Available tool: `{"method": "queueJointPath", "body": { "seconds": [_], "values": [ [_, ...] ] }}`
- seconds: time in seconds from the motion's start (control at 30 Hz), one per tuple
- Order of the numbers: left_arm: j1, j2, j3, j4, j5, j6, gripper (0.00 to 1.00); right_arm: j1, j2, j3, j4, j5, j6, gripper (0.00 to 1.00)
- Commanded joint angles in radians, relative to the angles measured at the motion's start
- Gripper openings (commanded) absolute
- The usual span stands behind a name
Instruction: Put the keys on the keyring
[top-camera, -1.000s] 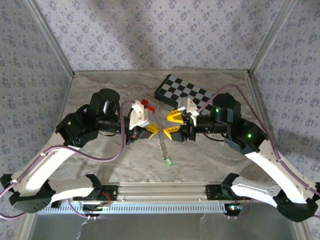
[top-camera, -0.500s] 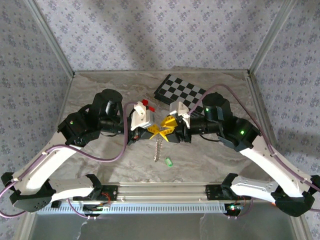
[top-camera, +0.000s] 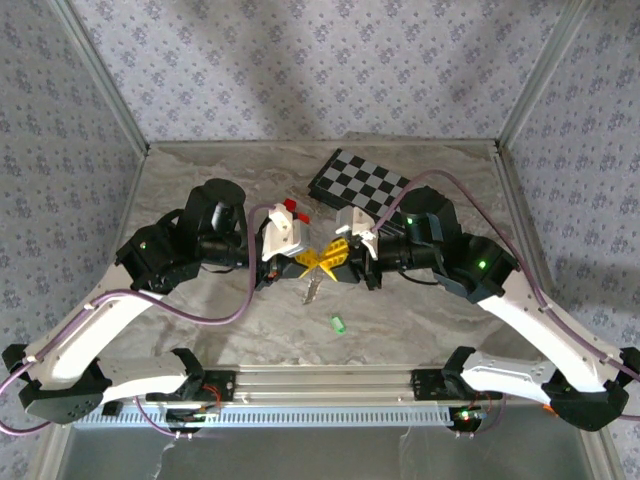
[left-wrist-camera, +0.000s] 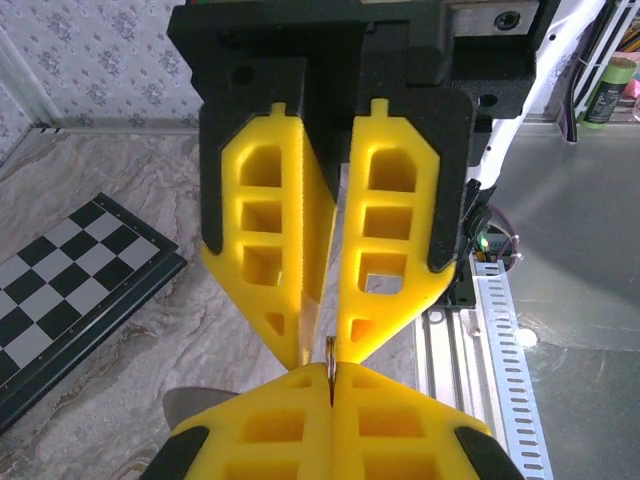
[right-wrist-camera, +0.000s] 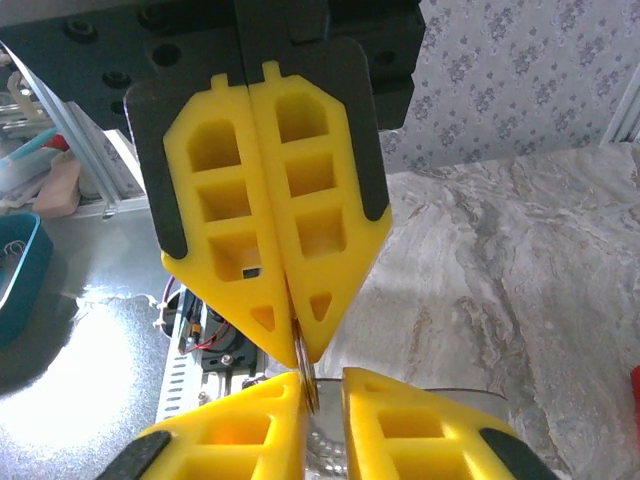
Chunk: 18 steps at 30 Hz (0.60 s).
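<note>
The keyring, a thin silvery beaded chain on a metal ring, hangs tilted below the two grippers where they meet above the table's middle. My left gripper is shut on its ring, which sticks out below the closed yellow fingertips of this gripper. My right gripper faces it tip to tip. Its fingers stand slightly apart around the ring, with a clear gap at the right gripper. A tiny bright green piece lies alone on the marble table, nearer the front edge.
A black-and-grey chessboard lies at the back of the table, also low on the left as the chessboard. A red block sits behind the left gripper. The aluminium rail runs along the front edge.
The right gripper moved left to meet the left gripper and is closing on the ring. The left gripper's fingers stay shut. The chain hangs shorter and tilted.
</note>
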Motion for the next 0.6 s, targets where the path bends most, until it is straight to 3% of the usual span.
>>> {"method": "queueJointPath", "body": {
  "seconds": [0.0,0.17,0.37,0.5,0.57],
  "values": [
    [-0.012,0.001,0.027,0.02,0.017,0.011,0.0,0.009,0.005,0.032,-0.006,0.017,-0.005,0.12],
    [-0.017,0.005,0.026,0.02,0.019,0.012,0.0,0.011,0.003,0.02,0.027,0.033,0.014,0.0],
    [-0.017,-0.019,0.006,0.062,0.042,-0.007,0.01,0.011,-0.029,-0.025,0.093,0.047,0.033,0.0],
    [-0.013,-0.091,-0.064,0.173,0.036,-0.062,0.25,0.006,-0.079,-0.08,0.174,0.02,0.07,0.0],
    [-0.001,-0.132,-0.107,0.232,0.032,-0.101,0.3,-0.003,-0.116,-0.133,0.263,-0.018,0.122,0.0]
  ]
}}
